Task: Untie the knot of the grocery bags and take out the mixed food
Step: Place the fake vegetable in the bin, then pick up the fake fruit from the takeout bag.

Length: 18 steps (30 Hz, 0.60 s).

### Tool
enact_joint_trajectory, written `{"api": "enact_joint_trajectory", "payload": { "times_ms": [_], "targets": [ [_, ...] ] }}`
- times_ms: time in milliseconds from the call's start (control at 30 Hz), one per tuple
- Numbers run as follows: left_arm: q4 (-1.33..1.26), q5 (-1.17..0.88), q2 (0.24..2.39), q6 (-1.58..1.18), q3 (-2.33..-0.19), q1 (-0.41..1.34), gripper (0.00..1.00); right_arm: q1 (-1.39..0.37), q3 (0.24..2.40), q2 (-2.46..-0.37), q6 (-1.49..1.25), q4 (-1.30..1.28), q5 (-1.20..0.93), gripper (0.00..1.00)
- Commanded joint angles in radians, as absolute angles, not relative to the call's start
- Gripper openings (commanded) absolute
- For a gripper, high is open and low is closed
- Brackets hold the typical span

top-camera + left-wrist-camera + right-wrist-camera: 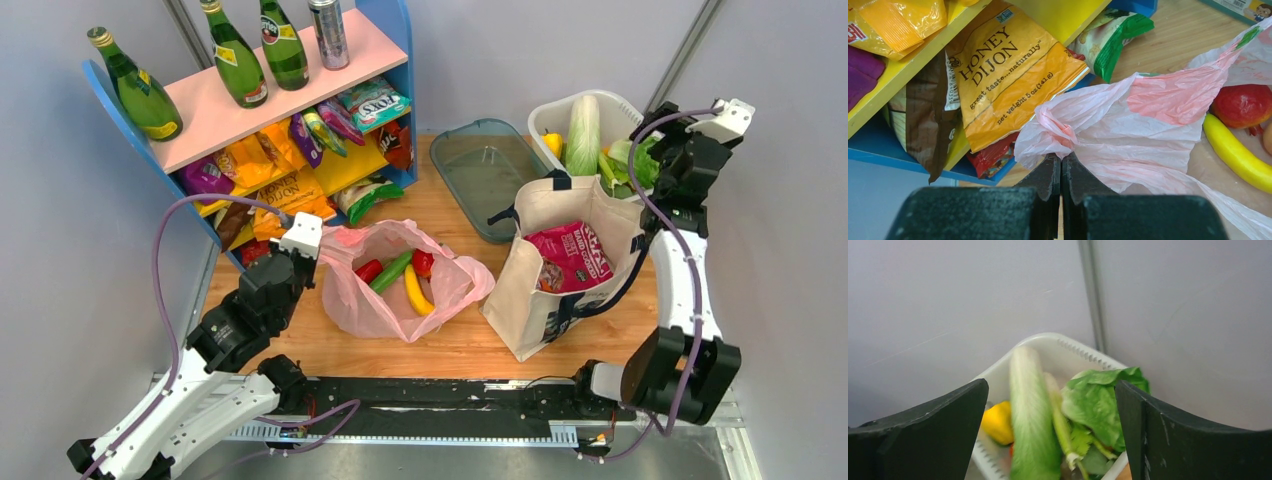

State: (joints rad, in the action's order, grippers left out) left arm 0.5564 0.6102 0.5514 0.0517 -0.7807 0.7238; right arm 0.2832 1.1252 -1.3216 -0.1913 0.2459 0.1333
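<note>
Fingers seemingly pinching bag (crisps behind)

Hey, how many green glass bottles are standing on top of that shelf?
3 green bottles, all upright on the pink shelf top: one at its left end, one near the middle, one just right of that, next to a silver can. None looks hidden.

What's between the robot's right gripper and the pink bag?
The cream canvas tote with a magenta packet inside stands between the right gripper and pink bag; top view shows it.
</note>
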Motion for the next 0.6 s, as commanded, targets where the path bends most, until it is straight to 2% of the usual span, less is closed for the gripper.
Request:
{"api": "enact_joint_trajectory", "payload": {
  "times_ms": [0, 100, 200, 367, 567],
  "targets": [
    [0.510, 0.594, 0.538, 0.063, -0.782, 0.719, 0.00, 0.284, 1.123, -1.175, -0.308, 0.065, -0.154, 0.99],
    [0.502, 0.551, 0.510, 0.073, -0.778, 0.720, 0.00, 0.276, 1.067, -1.066, -0.411, 0.074, -0.427, 0.96],
    [0.478, 0.407, 0.459, 0.095, -0.763, 0.719, 0.00, 0.189, 1.042, -1.012, -0.440, 0.083, -0.621, 0.95],
    [0.442, 0.183, 0.399, 0.121, -0.738, 0.719, 0.00, -0.192, 1.079, -0.986, -0.270, -0.077, -0.546, 0.95],
    [0.451, 0.169, 0.408, 0.123, -0.740, 0.719, 0.00, -0.575, 1.038, -0.970, -0.157, -0.089, -0.549, 0.90]
  ]
}}
